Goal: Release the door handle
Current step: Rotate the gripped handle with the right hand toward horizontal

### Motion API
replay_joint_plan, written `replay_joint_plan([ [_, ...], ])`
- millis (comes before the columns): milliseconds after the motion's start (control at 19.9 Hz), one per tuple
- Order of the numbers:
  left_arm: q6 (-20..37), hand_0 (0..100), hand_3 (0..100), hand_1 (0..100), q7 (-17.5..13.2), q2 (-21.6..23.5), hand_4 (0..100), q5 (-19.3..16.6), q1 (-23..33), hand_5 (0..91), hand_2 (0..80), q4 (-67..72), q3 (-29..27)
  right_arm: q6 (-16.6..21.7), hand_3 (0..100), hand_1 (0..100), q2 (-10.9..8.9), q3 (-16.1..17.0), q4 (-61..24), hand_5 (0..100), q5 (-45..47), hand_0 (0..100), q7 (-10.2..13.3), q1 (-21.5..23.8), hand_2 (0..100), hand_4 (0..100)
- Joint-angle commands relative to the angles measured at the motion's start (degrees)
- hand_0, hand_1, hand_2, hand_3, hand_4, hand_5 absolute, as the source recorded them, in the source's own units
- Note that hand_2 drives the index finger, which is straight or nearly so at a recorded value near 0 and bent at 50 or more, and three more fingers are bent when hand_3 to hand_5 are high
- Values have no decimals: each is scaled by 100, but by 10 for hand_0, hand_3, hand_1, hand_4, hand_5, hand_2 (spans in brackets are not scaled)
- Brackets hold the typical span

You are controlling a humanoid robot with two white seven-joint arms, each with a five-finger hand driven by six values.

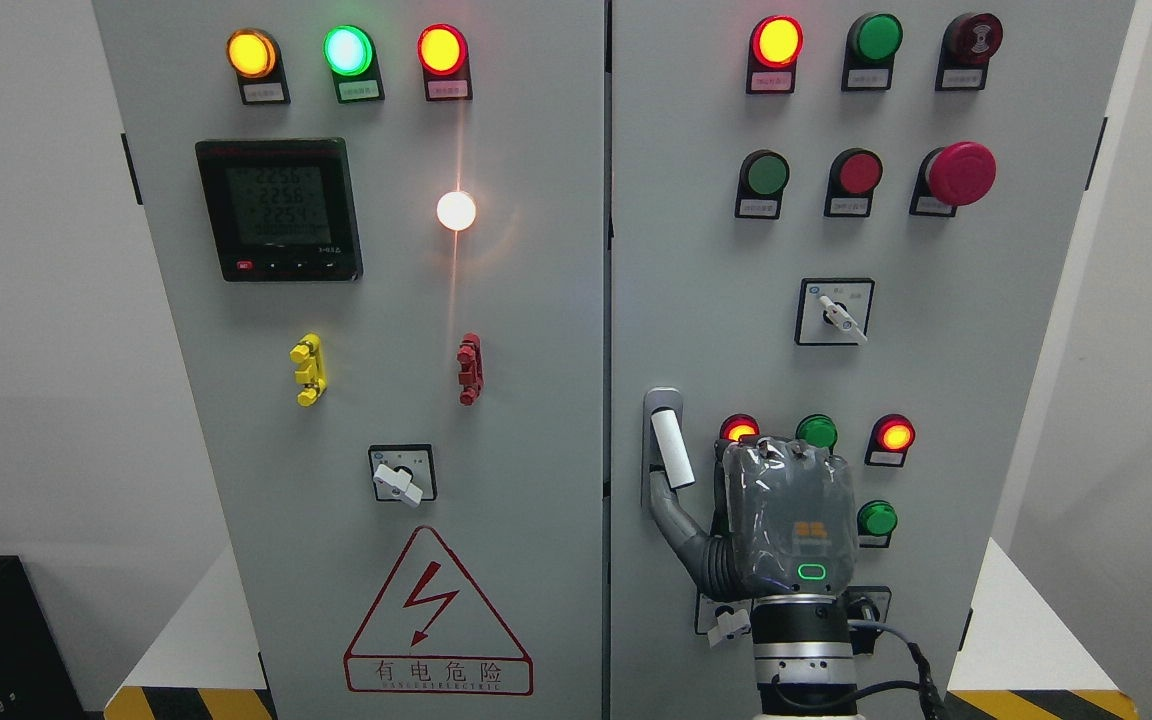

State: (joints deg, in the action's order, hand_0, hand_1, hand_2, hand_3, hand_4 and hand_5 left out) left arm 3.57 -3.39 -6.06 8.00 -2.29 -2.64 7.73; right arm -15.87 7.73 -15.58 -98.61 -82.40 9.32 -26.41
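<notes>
Up and to the left of my right hand (786, 520) sits the door handle (669, 448), a pale, smooth, rounded bar with its long axis near vertical, tipped slightly so its lower end leans toward me. It is mounted on a grey metal backplate at the left edge of the right cabinet door (986, 330). My thumb (681, 535), a grey ribbed digit, reaches up-left and ends just under the bar's lower end; I judge it touching or barely off, I cannot tell which. The other fingers are hidden behind my glossy grey palm shell, so how far the hand is spread I cannot say. My left arm is nowhere in view, so this hand does the job. Letting go means backing down and right, away from the bar. Just beyond my knuckles: a lit red lamp (739, 428) and a green button (816, 432).
</notes>
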Motion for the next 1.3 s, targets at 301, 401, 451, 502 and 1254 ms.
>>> replay_joint_plan([
  [301, 4, 120, 0, 556, -4, 0, 0, 0, 0, 0, 0, 0, 0, 5, 1000, 388, 0, 73, -27, 1000, 5, 391, 26, 22, 956, 994],
  [401, 4, 120, 0, 556, -4, 0, 0, 0, 0, 0, 0, 0, 0, 5, 1000, 389, 0, 73, -27, 1000, 5, 392, 26, 22, 954, 994],
  [451, 4, 120, 0, 556, -4, 0, 0, 0, 0, 0, 0, 0, 0, 5, 1000, 393, 0, 81, -27, 1000, 5, 392, 26, 22, 954, 994],
  [502, 4, 120, 0, 556, -4, 0, 0, 0, 0, 0, 0, 0, 0, 5, 1000, 395, 0, 81, -27, 1000, 5, 392, 26, 22, 954, 994],
  [1254, 4, 120, 0, 556, -4, 0, 0, 0, 0, 0, 0, 0, 0, 5, 1000, 396, 0, 73, -177, 1000, 31, 398, 26, 48, 956, 994],
])
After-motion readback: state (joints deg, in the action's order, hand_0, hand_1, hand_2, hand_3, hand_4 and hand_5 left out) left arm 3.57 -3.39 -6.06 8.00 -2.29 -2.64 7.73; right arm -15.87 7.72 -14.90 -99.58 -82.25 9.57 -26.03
